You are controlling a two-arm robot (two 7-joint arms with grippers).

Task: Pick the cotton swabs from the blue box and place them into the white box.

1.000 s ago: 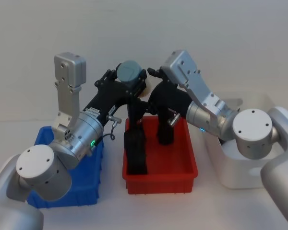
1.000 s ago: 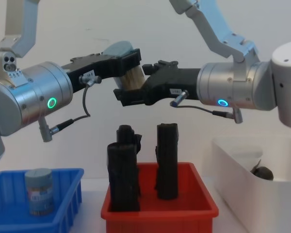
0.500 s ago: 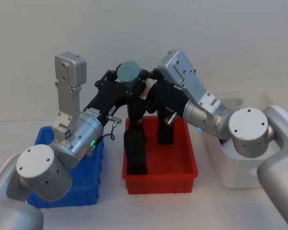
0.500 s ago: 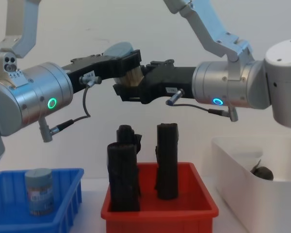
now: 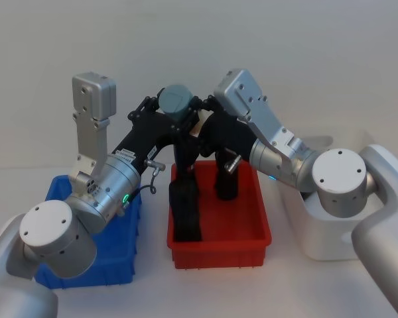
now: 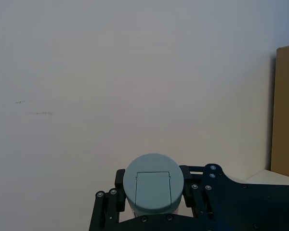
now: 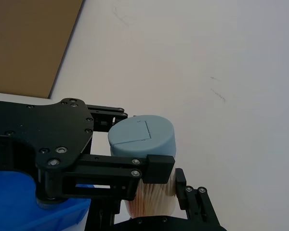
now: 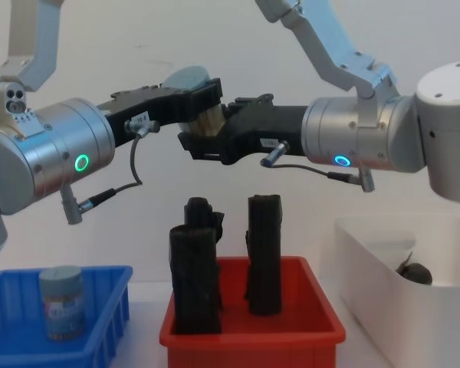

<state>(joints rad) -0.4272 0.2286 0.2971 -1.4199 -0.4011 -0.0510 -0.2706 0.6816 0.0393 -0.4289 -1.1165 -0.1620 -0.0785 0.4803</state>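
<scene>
Our left end effector [image 8: 203, 103] pinches a swab jar [image 5: 176, 103]: grey-blue cap, cream swabs inside. Our right end effector [image 8: 203, 142] meets its base and grips it.

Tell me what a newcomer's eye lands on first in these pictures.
A jar of cotton swabs held in mid-air above the red bin, gripped by the left tool with the right tool holding it from the other side. Three black rolls stand upright in that bin. One more jar sits in the blue box; the white box stands at the right.
</scene>
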